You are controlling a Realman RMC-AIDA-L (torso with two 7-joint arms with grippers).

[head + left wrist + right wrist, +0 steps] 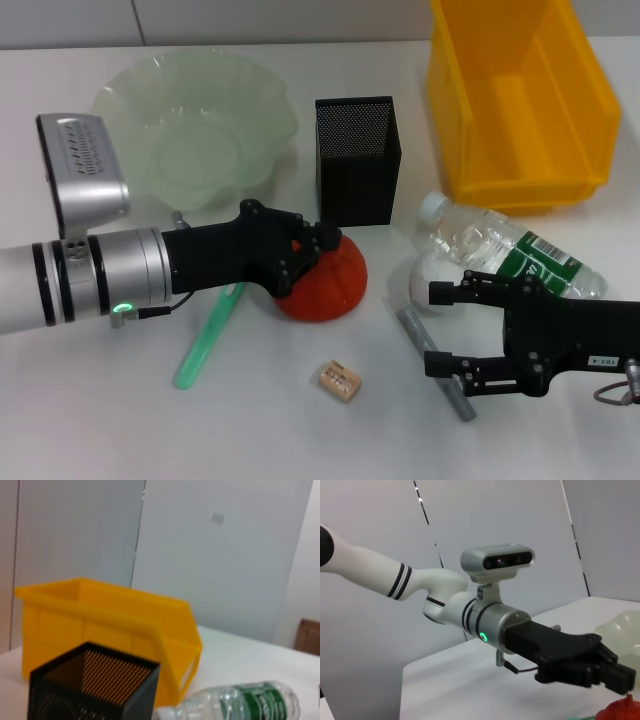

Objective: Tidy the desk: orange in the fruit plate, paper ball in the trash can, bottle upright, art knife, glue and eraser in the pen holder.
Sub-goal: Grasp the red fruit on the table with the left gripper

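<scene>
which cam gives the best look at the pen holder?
Head view: the whole pen holder shows, upright between the fruit plate and the trash can. The left wrist view catches only its open top and upper mesh. The right wrist view doesn't show it.

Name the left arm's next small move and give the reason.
Probably open the left pincer to take the orange. Its fingers sit right over the fruit on the table, and the fruit plate stands empty just behind. The right pincer waits open by the bottle.

one orange (330, 283), one bottle (510, 250), one eraser (338, 380), one glue (205, 338), two claws (312, 255) (440, 328).
</scene>
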